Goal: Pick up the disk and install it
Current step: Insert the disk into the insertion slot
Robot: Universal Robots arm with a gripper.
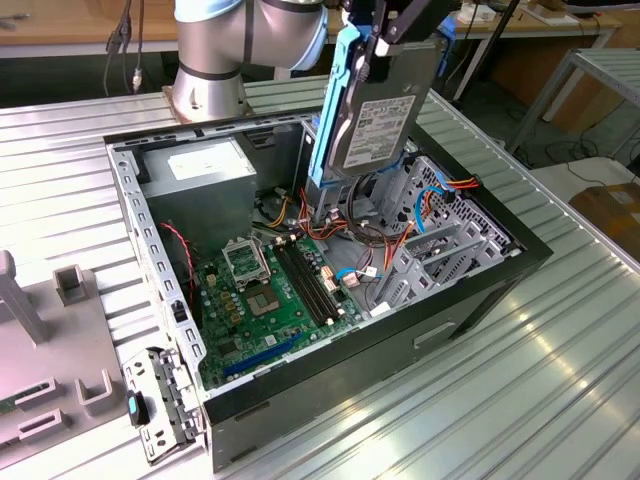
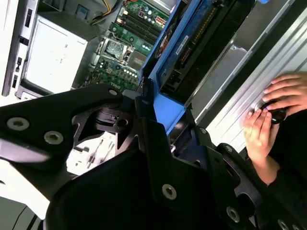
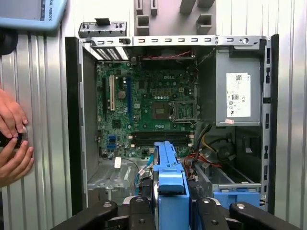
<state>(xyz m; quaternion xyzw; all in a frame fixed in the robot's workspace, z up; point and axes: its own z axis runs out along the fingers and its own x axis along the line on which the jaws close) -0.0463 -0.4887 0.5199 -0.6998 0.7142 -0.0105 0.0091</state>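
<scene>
The disk (image 1: 378, 120) is a grey metal drive with bright blue carrier rails. It hangs on edge, tilted slightly, above the open computer case (image 1: 400, 350), with its lower end just over the tangle of cables beside the metal drive cage (image 1: 440, 240). My gripper (image 1: 375, 48) is shut on the disk's upper end. In both wrist views the black fingers (image 3: 139, 211) clamp the blue carrier (image 3: 170, 184) from either side. The disk's blue rail (image 2: 168, 62) and dark underside point down toward the case interior.
Inside the case lie a green motherboard (image 1: 270, 300), a grey power supply (image 1: 200, 165) and orange and blue cables. A person's hands (image 3: 12, 139) rest on the ribbed metal table beside the case. Grey fixtures (image 1: 70, 290) stand at the exterior view's left.
</scene>
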